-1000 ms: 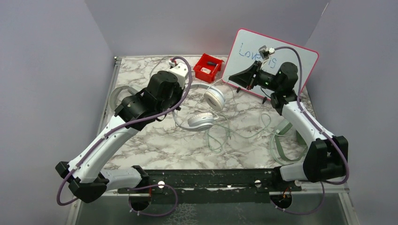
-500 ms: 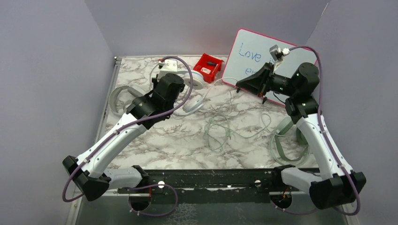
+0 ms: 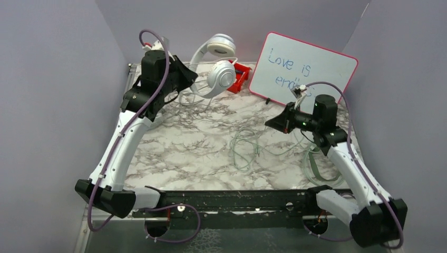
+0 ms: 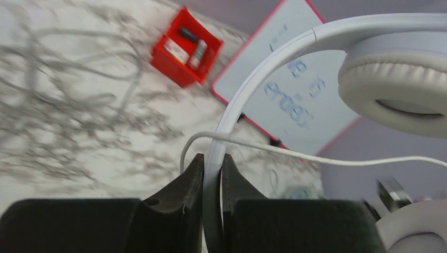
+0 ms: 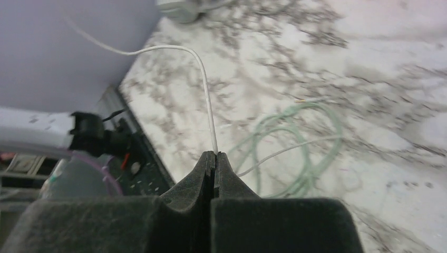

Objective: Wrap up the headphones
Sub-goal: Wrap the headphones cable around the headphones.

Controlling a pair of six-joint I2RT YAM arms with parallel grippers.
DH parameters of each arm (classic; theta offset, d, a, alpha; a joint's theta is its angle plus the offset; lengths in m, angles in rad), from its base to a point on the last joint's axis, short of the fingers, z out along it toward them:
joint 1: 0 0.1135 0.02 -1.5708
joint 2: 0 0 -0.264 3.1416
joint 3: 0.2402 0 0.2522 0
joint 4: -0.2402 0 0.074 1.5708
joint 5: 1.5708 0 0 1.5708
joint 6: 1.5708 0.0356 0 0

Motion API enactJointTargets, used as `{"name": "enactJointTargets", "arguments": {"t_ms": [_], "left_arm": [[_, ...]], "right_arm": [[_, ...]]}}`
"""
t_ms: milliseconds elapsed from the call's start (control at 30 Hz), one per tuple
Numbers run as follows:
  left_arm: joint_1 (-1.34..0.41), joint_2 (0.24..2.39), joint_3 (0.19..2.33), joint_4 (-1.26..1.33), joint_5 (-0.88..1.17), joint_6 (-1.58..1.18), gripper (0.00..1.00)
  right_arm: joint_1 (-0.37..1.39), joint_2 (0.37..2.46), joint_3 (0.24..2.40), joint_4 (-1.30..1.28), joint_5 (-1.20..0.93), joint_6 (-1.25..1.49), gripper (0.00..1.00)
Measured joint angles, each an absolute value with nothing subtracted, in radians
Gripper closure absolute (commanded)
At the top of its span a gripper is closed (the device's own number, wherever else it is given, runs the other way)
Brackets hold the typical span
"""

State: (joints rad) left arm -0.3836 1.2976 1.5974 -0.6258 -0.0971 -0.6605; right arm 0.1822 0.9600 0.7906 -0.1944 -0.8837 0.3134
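Left gripper (image 4: 212,161) jaws pinch headband of white headphones (image 3: 220,75), held aloft over marble table (image 3: 179,158); right gripper (image 5: 214,157) jaws pressed together on thin white cable (image 5: 204,74).

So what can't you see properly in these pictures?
Whiteboard, top view: the right arm covers the end of the second written line.
Red bin, top view: partly behind the white headphones; its contents are blurred in the left wrist view.
Mint headphones, top view: mostly under the right arm.
White cable, right wrist view: fades out beyond the right gripper pinching it.
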Motion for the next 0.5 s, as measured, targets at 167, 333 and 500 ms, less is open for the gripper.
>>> {"name": "enactJointTargets", "arguments": {"t_ms": [167,333,500], "left_arm": [[-0.358,1.259,1.415,-0.631,0.268,-0.784,1.00],[-0.362,1.177,1.291,-0.697,0.448,-0.810,1.00],[-0.362,1.144,1.293,-0.720,0.496,-0.785,1.00]], "right_arm": [[0.182,1.258,0.861,-0.174,-0.704,0.288,0.99],[0.187,1.463,0.913,-0.184,-0.688,0.248,0.97],[0.197,1.485,0.907,-0.210,-0.665,0.192,0.97]]}}
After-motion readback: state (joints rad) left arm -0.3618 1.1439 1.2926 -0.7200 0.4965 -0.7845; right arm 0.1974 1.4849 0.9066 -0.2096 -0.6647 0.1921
